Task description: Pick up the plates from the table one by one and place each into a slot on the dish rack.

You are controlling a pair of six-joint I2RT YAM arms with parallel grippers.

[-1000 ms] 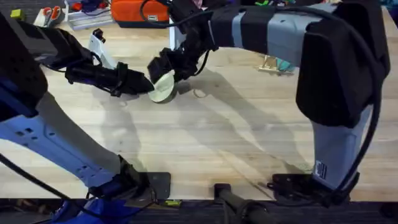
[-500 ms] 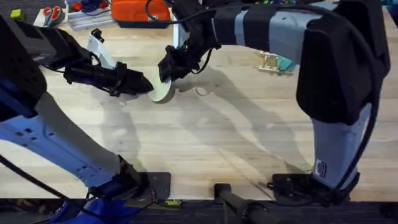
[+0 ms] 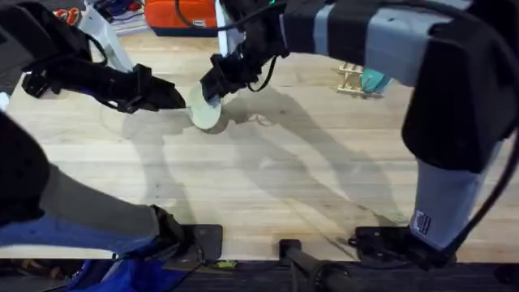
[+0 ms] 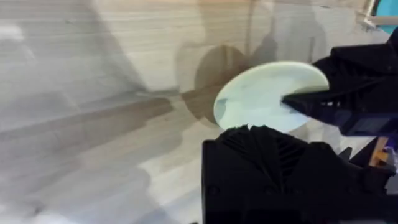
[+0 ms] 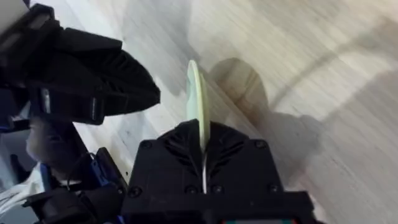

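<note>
The pale cream-yellow plate hangs tilted just above the table, left of centre at the back. My right gripper is shut on its upper rim; in the right wrist view the plate stands edge-on between the fingers. My left gripper is shut, its tip just clear of the plate's left edge, not clamping it. From the left wrist the plate shows face-on above the closed fingers. The dish rack stands at the back right with a teal-blue plate by it.
An orange case and red-handled scissors lie along the far edge. Both arms cross the back half of the table. Bare wood stretches across the middle and front, between the arm bases.
The left arm has risen and swung back. The plate has shifted slightly left and away with the right gripper, and now hangs more upright.
</note>
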